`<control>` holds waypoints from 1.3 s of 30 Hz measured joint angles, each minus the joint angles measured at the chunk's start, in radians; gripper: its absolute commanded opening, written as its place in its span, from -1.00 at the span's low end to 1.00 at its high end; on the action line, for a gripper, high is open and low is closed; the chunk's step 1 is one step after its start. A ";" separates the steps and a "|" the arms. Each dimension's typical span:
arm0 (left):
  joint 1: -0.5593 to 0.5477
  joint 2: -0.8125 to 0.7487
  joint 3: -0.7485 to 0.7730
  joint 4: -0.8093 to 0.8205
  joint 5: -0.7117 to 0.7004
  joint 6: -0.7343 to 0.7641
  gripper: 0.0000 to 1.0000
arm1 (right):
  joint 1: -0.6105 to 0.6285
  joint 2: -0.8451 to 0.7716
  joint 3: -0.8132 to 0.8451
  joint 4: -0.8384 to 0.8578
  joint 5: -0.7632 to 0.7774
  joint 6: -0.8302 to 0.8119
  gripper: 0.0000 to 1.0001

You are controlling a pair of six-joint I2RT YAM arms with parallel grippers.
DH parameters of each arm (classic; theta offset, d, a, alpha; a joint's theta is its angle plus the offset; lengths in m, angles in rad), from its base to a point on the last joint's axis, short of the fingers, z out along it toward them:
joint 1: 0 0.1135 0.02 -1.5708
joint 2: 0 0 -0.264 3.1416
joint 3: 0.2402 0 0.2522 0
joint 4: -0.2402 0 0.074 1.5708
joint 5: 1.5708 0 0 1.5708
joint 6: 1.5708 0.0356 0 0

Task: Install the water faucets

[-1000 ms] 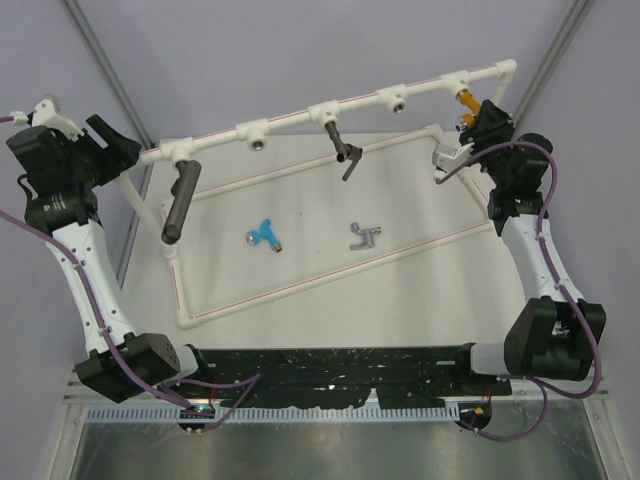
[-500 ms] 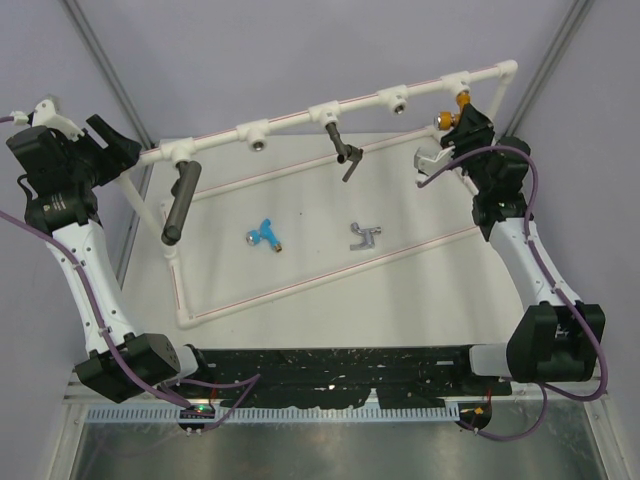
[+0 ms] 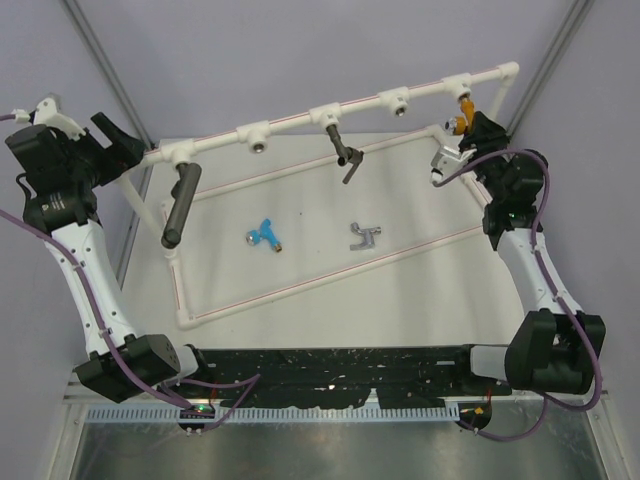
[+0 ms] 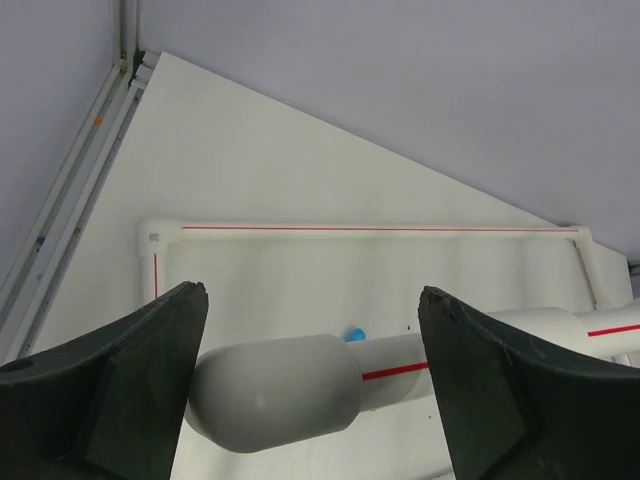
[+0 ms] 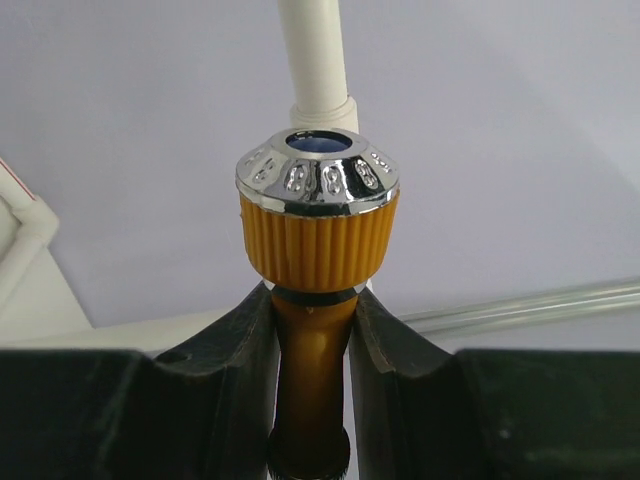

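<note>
Right wrist view: right gripper [image 5: 312, 335] clamps the orange-gold faucet [image 5: 318, 240] by its neck, long axis upright mid-frame, in line with the white pipe [image 5: 315, 50] above; left gripper [image 4: 312, 295] gapes, gripping nothing.

on my right wrist view the orange faucet [image 5: 318, 240] runs off the bottom edge below its knob, so i can't see its spout or threaded end. the fingers [image 5: 200, 400] of the right gripper [image 5: 312, 297] clamped on it are cropped there too. from above, that gripper covers part of the faucet at the far right corner of the white pipe frame [image 3: 300, 113], and i can't tell whether it's seated in the frame's socket. on the left wrist view the blue faucet [image 4: 353, 334] is only a dot peeking over the frame's near pipe, and the spread fingers of the left gripper [image 4: 312, 295] are cut by the lower edge. the silver faucet [image 3: 365, 236], inside the frame, is too small to make out its thread.
</note>
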 measured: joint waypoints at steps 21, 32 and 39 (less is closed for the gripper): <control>-0.482 -0.004 0.506 -0.233 0.033 0.437 0.94 | 0.184 -0.253 -0.027 0.170 -0.087 1.005 -0.89; -0.924 -0.214 0.055 -0.113 0.111 0.803 0.93 | 0.365 -0.253 -0.032 0.277 -0.261 1.458 -0.90; -1.040 -0.216 -0.072 -0.031 0.228 0.926 0.81 | 0.506 -0.268 -0.095 0.280 -0.373 1.534 -0.90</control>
